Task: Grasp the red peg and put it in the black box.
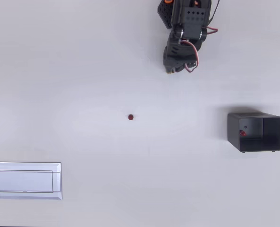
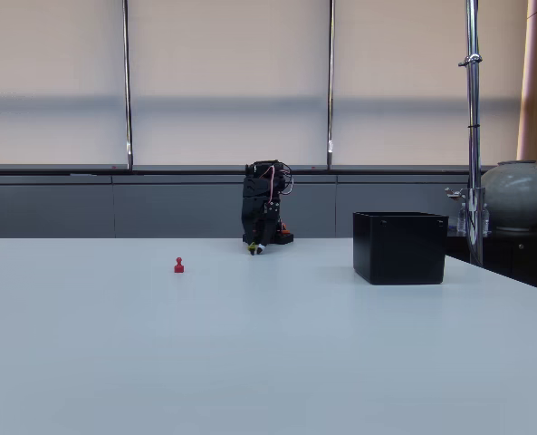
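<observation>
Near the middle of the desk (image 1: 83,71) stands the red peg (image 1: 131,117), upright on its base in the fixed view (image 2: 178,265) and a mere dot from above. It sits alone on bare surface, well apart from everything, so it looks free to approach from any side. Off to the right in the overhead view lies the black box (image 1: 254,132), mouth up, with a small red thing (image 1: 242,133) already inside against its left wall; judging by colour it may be another peg, but it is too small to tell. The arm is folded back at the desk's far edge, its tool (image 1: 169,70) pointing down close to the surface and holding nothing; whether its jaws are parted I cannot tell, since wiring and the arm's body crowd them. Its base is cut off at the top edge. A flat white panel (image 1: 25,180) lies at the lower left, away from the work.
</observation>
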Controlling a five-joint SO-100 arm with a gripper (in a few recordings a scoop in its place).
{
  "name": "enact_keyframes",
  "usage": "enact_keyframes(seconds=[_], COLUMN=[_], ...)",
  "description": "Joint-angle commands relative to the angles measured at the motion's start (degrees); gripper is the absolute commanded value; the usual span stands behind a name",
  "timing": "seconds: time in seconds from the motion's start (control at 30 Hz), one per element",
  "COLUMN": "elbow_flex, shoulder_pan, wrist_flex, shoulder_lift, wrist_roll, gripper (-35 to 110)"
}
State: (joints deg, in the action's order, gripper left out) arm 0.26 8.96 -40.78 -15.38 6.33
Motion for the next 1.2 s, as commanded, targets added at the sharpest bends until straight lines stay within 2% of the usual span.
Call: enact_keyframes(seconds=[0.0, 0.43, 0.83, 1.17], elbow_flex=[0.8, 1.2, 1.3, 3.5], shoulder_pan=[2.4, 9.3, 12.4, 11.5], wrist_flex=[10.0, 39.5, 73.2, 84.5], shoulder_lift=[-7.9, -29.0, -52.2, -60.7], wrist_roll=[-0.6, -6.7, -8.2, -12.4], gripper=[3, 8, 14, 19])
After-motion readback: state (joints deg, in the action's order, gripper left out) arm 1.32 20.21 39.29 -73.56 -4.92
